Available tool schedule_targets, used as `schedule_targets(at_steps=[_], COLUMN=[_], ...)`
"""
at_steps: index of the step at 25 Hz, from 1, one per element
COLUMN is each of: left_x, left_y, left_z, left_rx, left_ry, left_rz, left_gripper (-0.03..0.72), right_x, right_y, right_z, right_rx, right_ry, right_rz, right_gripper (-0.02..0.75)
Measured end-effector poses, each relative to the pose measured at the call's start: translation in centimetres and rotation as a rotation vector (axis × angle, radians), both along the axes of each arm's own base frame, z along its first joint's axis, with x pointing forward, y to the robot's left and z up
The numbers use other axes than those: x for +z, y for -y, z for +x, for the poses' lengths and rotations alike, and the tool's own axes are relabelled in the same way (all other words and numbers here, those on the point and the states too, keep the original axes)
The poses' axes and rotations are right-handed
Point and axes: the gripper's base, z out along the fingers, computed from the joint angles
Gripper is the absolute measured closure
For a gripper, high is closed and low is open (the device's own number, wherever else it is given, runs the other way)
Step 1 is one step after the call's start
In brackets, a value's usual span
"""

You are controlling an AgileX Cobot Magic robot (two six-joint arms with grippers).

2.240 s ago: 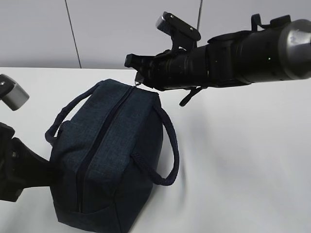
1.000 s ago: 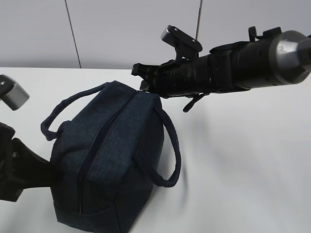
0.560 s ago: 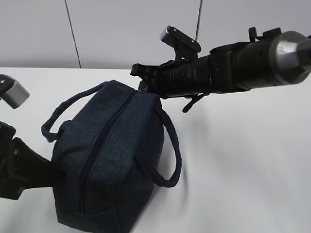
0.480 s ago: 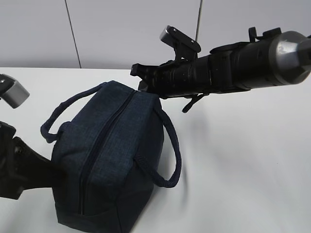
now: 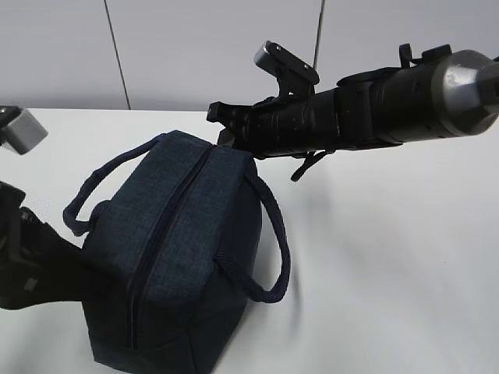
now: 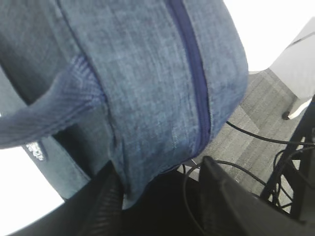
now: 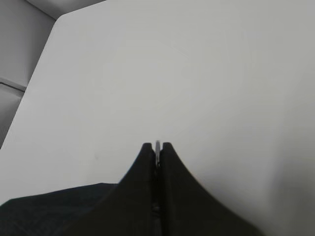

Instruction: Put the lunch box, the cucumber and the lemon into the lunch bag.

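The dark navy lunch bag (image 5: 179, 234) stands on the white table, its top zipper (image 5: 168, 226) closed along its length. My right gripper (image 5: 221, 128) is at the bag's far end, shut on the thin silver zipper pull (image 7: 157, 144) that shows between its fingertips. My left gripper (image 6: 158, 169) is at the bag's near end; its jaws stand apart, with the bag's corner (image 6: 147, 88) between them and against one finger. The lunch box, the cucumber and the lemon are out of view.
The bag's two loop handles (image 5: 269, 234) (image 5: 101, 183) hang to either side. The white table (image 5: 390, 257) extends to the right. In the left wrist view, grey carpet with black cables (image 6: 256, 142) lies beyond the table edge.
My right gripper has come down a little at the bag's far end and held there. My left arm has shifted slightly up and left. The zipper stays closed.
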Motion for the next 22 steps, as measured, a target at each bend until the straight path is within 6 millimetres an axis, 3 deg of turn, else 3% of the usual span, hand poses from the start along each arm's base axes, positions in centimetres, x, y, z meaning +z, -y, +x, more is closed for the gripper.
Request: schedule_targets(at_steps=[6,14,16,22], left_x=[3.3,9.4,10.0,8.2], left_y=[0.1,0.3,0.6,2.0], left_z=[1.1,3.3,4.2,8.1], left_rx=[0.018,0.086,0.071,0.042], left_ry=[0.015,0.100,0.077,-0.044], left_rz=[0.033,0.045,0.061,0.124], left_gripper=[0.346,0.346,0.346,0.346], right_x=[0.0,0.0,0.0,0.0], right_y=[-0.1,-0.2,-0.2,-0.2], right_z=[-0.1,-0.1,-0.1,-0.1], right_rx=[0.012,0.025,0.027,0.029], right_ry=[0.000,-0.002,-0.002,-0.002], right_rz=[0.009,0.020,0.020,0.022], right_gripper=[0.738,0.738,0.738,0.738])
